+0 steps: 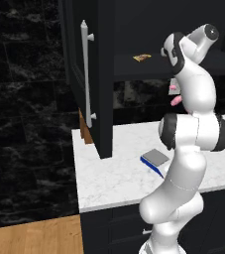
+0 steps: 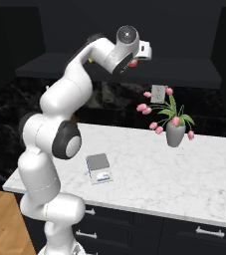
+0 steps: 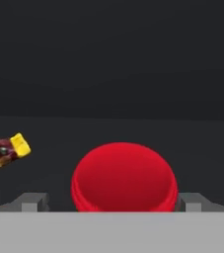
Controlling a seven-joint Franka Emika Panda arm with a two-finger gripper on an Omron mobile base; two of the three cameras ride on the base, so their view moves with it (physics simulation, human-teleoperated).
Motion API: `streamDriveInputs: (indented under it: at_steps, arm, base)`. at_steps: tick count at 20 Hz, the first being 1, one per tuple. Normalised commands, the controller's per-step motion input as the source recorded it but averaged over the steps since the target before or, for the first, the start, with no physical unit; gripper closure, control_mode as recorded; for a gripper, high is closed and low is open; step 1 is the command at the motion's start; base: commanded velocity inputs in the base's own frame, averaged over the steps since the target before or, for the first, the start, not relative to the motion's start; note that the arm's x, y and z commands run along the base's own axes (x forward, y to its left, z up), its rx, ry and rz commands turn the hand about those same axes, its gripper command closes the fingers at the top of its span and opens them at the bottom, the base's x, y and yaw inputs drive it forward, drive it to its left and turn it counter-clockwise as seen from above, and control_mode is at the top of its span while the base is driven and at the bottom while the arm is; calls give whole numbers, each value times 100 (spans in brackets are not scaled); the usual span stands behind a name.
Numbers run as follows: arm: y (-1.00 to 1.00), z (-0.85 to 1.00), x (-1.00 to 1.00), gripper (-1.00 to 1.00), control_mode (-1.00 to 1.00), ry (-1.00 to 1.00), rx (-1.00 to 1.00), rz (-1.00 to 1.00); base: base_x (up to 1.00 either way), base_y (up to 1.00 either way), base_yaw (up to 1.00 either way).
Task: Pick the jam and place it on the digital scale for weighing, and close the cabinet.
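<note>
The jam (image 3: 124, 177), a squat red jar with a red lid, stands on the dark shelf inside the cabinet. My gripper (image 3: 114, 202) is open around it, with one fingertip (image 3: 34, 201) on each side of the jar. From the right base view, a sliver of the red jam (image 2: 134, 63) peeks out below the hand, high at the shelf. The cabinet door (image 1: 84, 84), with its long silver bar handle, stands swung open on the left. The digital scale (image 1: 155, 158) (image 2: 98, 168) lies on the white marble counter below, with nothing on its grey platform.
A yellow-brown packet (image 3: 5, 152) (image 1: 141, 57) lies on the same shelf, left of the jar. A vase of pink flowers (image 2: 175, 132) stands at the back of the counter (image 2: 184, 169), right of the scale. Black base cabinets with small handles sit under the counter.
</note>
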Motion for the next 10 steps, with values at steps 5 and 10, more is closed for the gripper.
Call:
streamDriveInputs:
  at_steps: [5, 10]
  arm:
    - [0, -15, 19, -100, -100, 1, 0, 0]
    - [0, -15, 20, 100, -100, 1, 0, 0]
  base:
    - [0, 0, 0]
    - [0, 0, 0]
